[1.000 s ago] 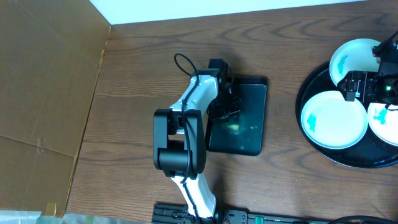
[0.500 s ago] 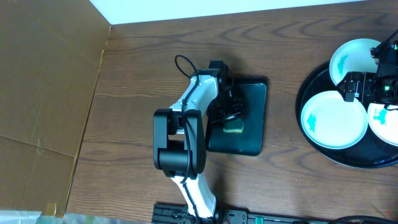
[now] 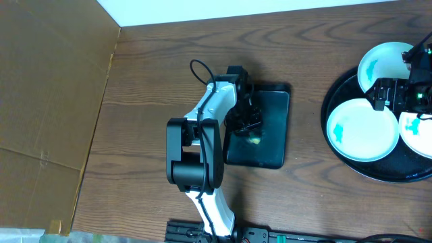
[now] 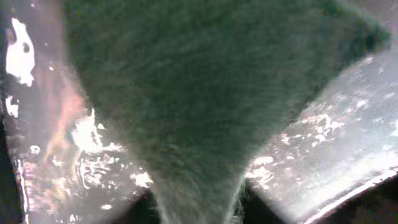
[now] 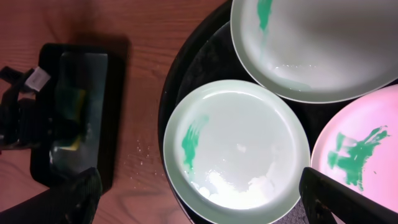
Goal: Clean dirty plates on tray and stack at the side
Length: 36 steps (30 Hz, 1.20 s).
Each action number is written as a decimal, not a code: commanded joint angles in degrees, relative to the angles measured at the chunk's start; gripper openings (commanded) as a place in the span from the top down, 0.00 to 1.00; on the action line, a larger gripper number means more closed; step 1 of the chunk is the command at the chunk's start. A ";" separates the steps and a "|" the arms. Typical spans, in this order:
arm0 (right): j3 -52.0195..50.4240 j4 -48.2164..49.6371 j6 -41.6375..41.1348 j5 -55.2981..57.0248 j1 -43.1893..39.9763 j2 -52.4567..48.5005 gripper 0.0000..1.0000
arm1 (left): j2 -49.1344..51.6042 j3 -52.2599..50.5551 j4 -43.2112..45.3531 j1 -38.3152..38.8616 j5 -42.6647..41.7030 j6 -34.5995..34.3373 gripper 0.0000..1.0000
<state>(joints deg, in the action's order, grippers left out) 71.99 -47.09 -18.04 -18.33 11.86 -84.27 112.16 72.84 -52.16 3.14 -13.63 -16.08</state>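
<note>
the dirty plates sit smeared on the tray at the frame's right, beneath the wide-spread right gripper; the left gripper is fetching the sponge, now clamped.

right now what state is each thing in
middle plate, green smear, flat in round tray
far plate, green smear, overhanging the round tray's rim
right plate, green smear, in round tray
sponge, pinched in left pincer, down in small tray
left pincer, down at sponge, gripping it
right pincer, open above the plates
</note>
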 commanded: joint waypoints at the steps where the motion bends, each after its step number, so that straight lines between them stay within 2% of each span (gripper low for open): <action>1: 0.15 -0.09 -0.57 0.31 0.24 -0.28 0.01 | 0.26 0.46 2.82 -0.04 0.17 0.35 0.20; 4: 0.15 -0.09 -0.55 0.33 0.24 -0.28 0.01 | 0.26 0.46 6.54 -0.04 2.05 0.37 0.15; 11: 0.15 -0.11 -0.52 0.33 0.24 -0.28 0.01 | 0.26 0.46 13.75 -0.04 4.22 1.01 0.14; 13: 0.15 -0.09 -0.48 0.33 0.24 -0.28 0.01 | 0.26 0.46 14.12 -0.04 4.24 1.01 0.29; 14: 0.15 -0.11 -0.28 0.33 0.24 -0.28 0.01 | 0.26 0.46 14.12 -0.04 4.24 1.01 0.45; 17: 0.15 -0.09 -0.11 0.33 0.24 -0.28 0.01 | 0.26 0.46 14.12 -0.04 4.24 1.01 0.85; 18: 0.15 -0.09 -0.11 0.33 0.24 -0.28 0.01 | 0.26 0.46 14.12 -0.04 4.24 1.01 0.92; 20: 0.15 -0.09 -0.13 0.33 0.24 -0.28 0.01 | 0.26 0.46 14.08 -0.04 4.24 1.01 0.93; 21: 0.15 -0.09 -0.13 0.33 0.24 -0.28 0.01 | 0.26 0.46 13.88 -0.04 4.24 1.01 0.92; 22: 0.15 -0.09 -0.13 0.33 0.24 -0.28 0.01 | 0.26 0.46 13.57 -0.04 4.24 0.98 0.83; 24: 0.15 -0.11 -0.13 0.33 0.24 -0.28 0.01 | 0.26 0.46 12.11 -0.04 4.22 0.98 0.25; 25: 0.15 -0.11 -0.13 0.31 0.24 -0.28 0.01 | 0.26 0.46 11.06 -0.04 4.22 0.96 0.14; 31: 0.15 -0.04 -0.13 0.31 0.24 -0.28 0.01 | 0.24 0.48 0.68 -0.04 3.69 0.92 0.13; 36: 0.15 0.15 -0.15 0.31 0.24 -0.28 0.01 | 0.24 0.48 -3.58 -0.04 2.47 0.96 0.13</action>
<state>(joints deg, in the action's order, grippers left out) 71.99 -46.98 -18.02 -18.31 11.88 -84.27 112.16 72.84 -54.59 3.16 -10.39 -15.20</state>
